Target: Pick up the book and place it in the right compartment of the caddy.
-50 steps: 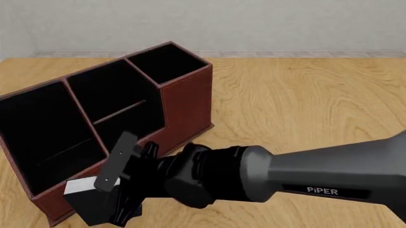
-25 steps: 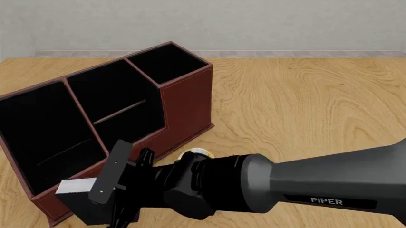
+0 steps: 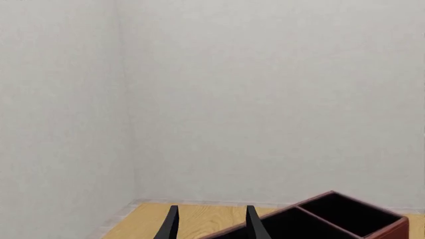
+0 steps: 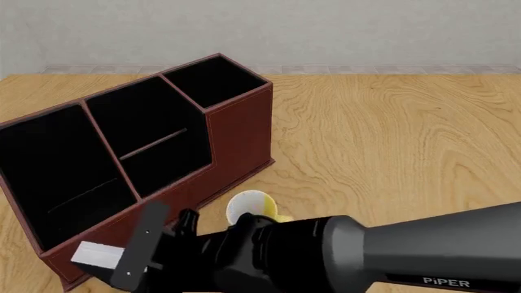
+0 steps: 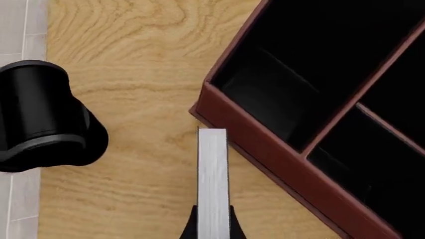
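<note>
The right gripper (image 5: 212, 225) has its fingers clamped thin on the book (image 5: 212, 179), held edge-up so it can drop into a narrow slot. It hangs near the caddy (image 4: 236, 137) at its near-left corner, well short of the right compartment (image 4: 213, 82). The right arm stretches low across the near table, wrist turned down. The left gripper (image 3: 211, 226) idles, fingers apart and empty.

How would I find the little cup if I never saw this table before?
Start at the big red-brown caddy with three black sections on the wooden table. Just in front of its near wall, beside the dark right arm, sits the mug. It is round, white with yellow, and far smaller than the caddy; the book nearby is black with a pale page edge.
</note>
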### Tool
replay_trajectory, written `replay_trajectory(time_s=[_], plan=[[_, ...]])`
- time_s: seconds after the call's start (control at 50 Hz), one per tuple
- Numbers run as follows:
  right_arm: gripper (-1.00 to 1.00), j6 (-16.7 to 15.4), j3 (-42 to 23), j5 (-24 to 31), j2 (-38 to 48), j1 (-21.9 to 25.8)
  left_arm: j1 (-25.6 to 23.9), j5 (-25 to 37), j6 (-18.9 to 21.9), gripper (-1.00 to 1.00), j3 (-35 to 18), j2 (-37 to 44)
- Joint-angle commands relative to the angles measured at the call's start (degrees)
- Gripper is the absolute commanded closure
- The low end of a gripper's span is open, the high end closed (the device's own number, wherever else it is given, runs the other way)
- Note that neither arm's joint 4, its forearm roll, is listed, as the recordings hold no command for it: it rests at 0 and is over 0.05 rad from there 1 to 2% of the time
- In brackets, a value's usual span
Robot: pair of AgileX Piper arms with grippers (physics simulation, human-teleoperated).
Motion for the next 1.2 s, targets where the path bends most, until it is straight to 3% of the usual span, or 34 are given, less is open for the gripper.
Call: replay_trajectory(time_s=[0.02, 0.34, 0.6, 0.78, 1.2], plan=[[1.00, 0.77, 3.34, 0.56, -3.47, 1.06, -0.37, 0.79, -0.20, -1.00, -1.35, 0.00], [1.00, -1.14, 8.10, 4.07, -11.98, 3.49, -1.32, 2.58, -0.61, -1.00, -4.23, 0.00], [1.00, -1.87, 8.03, 8.10, -18.56, 4.24, -1.90, 3.37, -0.78, -1.00, -5.63, 0.00], [1.00, -2.76, 6.57, 11.95, -22.35, 5.20, -2.02, 4.13, -1.07, -1.00, -6.68, 0.00], [1.00, -0.77, -2.33, 25.67, -31.29, 4.31, -2.71, 7.77, -2.25, -1.00, -10.06, 0.00]])
